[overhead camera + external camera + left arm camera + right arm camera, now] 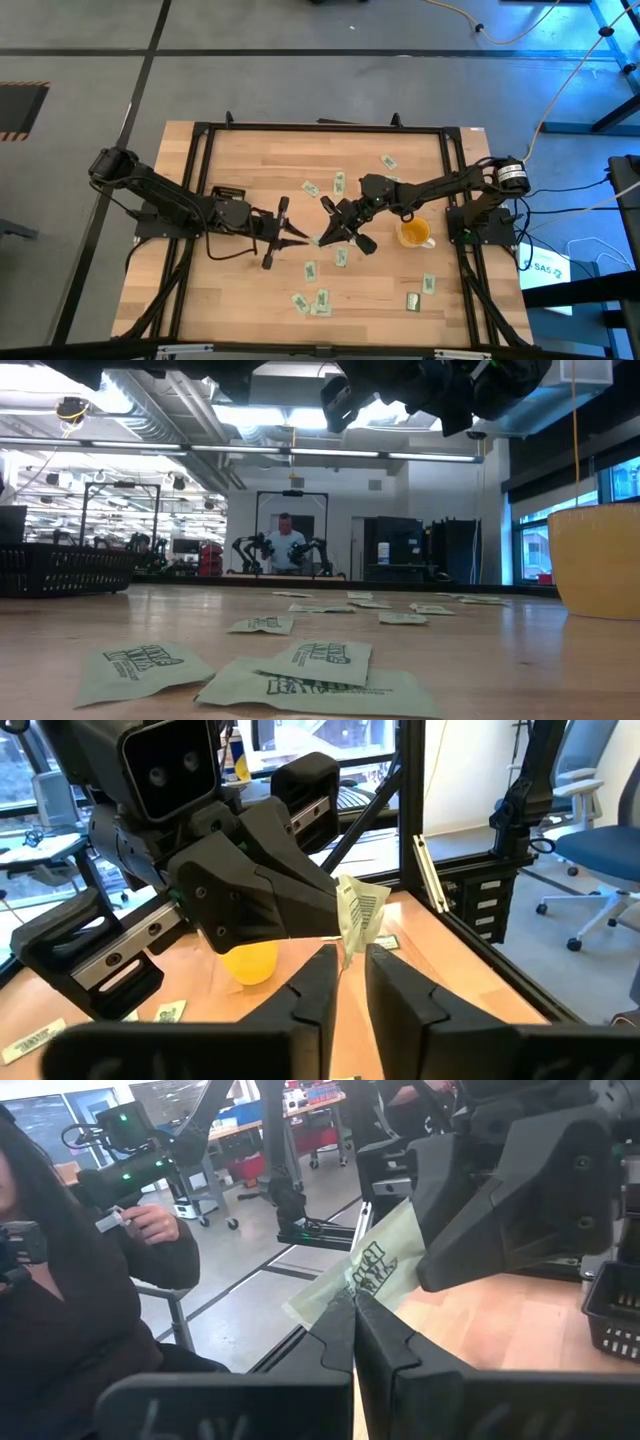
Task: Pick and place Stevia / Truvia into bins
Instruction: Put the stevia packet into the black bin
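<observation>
One pale green Stevia sachet (375,1265) is held in the air over the middle of the table, between my two grippers; it also shows in the high view (316,240). My right gripper (355,1302) is shut on it and comes in from the right (326,234). My left gripper (352,955) faces it from the left (302,240). Its fingers stand a narrow gap apart on either side of the sachet's other end (350,945). Several more sachets (311,301) lie flat on the wood. The black bin (228,192) stands behind the left arm. My right gripper pinches one end of the sachet (345,1292) between its two fingers. The fingers come about level from the table's right side. The sachet is lifted clear of the table, and its free end sticks out toward my left gripper.
A yellow cup (413,233) stands on the table under the right arm and fills the right of the low view (595,560). Loose sachets lie at the far middle (339,182) and near right (428,283). A person sits beyond the table (70,1280).
</observation>
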`<state>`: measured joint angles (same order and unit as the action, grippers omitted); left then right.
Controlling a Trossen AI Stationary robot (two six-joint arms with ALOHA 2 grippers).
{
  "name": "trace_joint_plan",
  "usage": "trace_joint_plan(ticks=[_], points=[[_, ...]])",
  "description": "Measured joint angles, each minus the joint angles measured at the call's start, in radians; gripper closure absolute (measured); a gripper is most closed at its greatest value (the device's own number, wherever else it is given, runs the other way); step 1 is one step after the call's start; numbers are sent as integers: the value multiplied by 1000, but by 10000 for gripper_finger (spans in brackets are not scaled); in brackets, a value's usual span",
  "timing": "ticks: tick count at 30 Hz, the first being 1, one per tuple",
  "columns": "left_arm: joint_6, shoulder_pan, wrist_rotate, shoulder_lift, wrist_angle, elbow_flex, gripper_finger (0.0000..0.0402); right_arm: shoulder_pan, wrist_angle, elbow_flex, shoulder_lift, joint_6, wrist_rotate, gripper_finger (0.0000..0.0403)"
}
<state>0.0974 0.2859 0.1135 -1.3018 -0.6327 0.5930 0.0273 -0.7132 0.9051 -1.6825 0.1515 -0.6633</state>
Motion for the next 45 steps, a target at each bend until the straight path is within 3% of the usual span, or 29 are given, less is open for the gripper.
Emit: trace_joint_plan(ticks=[5, 13, 24, 28, 34, 38, 45], points=[[2, 0, 0, 0, 0, 0, 395, 0, 0, 0, 0, -4, 0, 403], [3, 0, 0, 0, 2, 0, 397, 0, 0, 0, 0, -3, 0, 393], [3, 0, 13, 2, 34, 1, 398, -8, 9, 0, 0, 55, -4, 301], [-22, 0, 87, 29, 163, 1, 398, -39, 99, 0, 1, 77, -4, 286], [-203, 0, 286, 104, 434, 1, 398, -74, 297, 0, 1, 48, 66, 285], [-361, 0, 406, 198, 667, 1, 398, -84, 354, 0, 1, 12, 139, 285], [-618, 0, 538, 322, 1055, 1, 398, -89, 359, 0, 1, -55, 149, 285]])
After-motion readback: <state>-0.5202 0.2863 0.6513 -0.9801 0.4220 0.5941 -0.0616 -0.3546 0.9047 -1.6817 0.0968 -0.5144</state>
